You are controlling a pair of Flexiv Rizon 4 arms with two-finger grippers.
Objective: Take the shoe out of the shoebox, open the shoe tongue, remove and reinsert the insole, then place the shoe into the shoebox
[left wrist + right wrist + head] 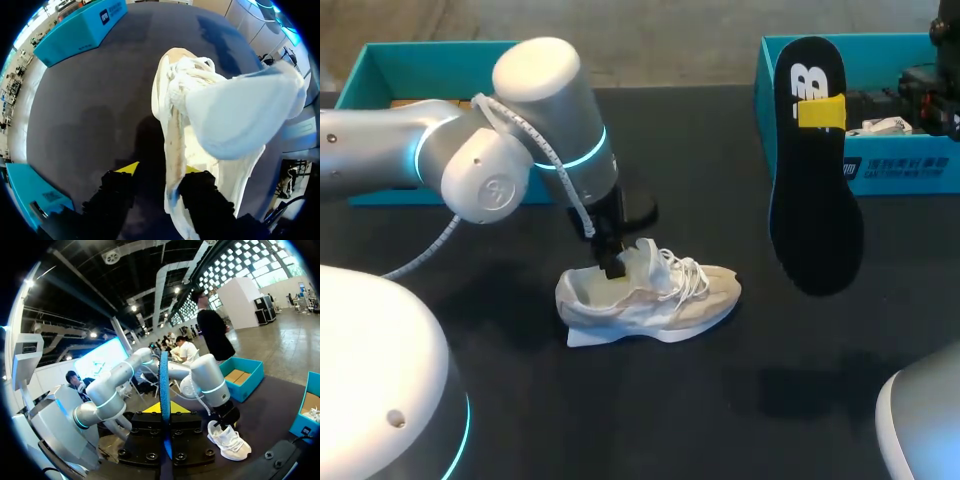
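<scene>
**Left tool** (159,171): my fingers are spread. The shoe's (170,75) side wall runs between them, lying against one finger, while the other stands clear of it over the surface (80,125). In the head view this tool (612,262) sits at the heel opening, centre of the frame.

**Shoe** (660,295): white and cream, laced. It lies on its sole at mid-frame with the toe toward the right, and the tongue (240,115) is lifted.

**Right tool** (165,412): pinched on the insole (164,380), which stands edge-on between my fingers.

**Insole** (815,180): dark, held aloft at upper right of the frame. A yellow fingertip (820,112) is pressed on its face.

**Shoebox** (910,172): teal, at upper right behind the insole.

**Second teal box** (365,80): at upper left.

**Surface** (620,420): dark.
</scene>
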